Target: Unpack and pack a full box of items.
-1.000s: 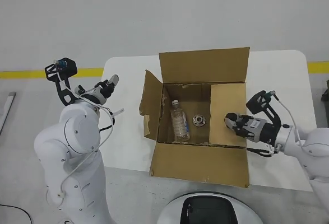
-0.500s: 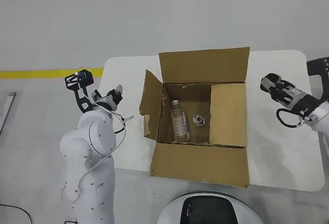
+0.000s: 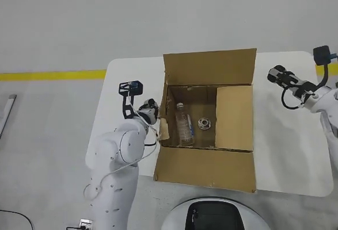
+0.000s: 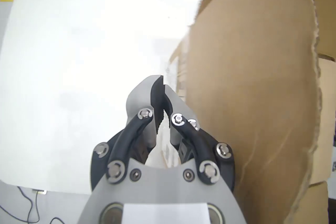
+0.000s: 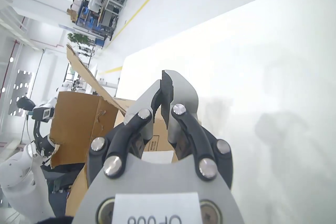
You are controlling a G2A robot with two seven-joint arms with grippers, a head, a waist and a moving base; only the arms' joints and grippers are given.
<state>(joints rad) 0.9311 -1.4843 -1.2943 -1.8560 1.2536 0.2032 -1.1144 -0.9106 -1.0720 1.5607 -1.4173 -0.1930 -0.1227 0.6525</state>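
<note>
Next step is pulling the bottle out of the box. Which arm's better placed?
Left. The left gripper sits at the box's left flap, on the side where the bottle lies. The right gripper is out over the table's far corner, apart from the box. Both have fingers shut.

A white label (image 5: 156,205) is fixed to the wrist plate of the right gripper (image 5: 162,83). A short row of dark characters is printed on it, seen upside down and cut by the picture's edge. A like white label (image 4: 164,213) is carried by the left gripper (image 4: 160,81); nothing can be read on the part seen. On an outer wall of the box (image 5: 78,117), a framed block of black print (image 5: 155,142) and a white sticker (image 5: 157,156) are partly hidden behind the right gripper and cannot be read. A yellow line (image 3: 42,75) is painted on the floor at 9 o'clock of the desk (image 3: 128,86).
</note>
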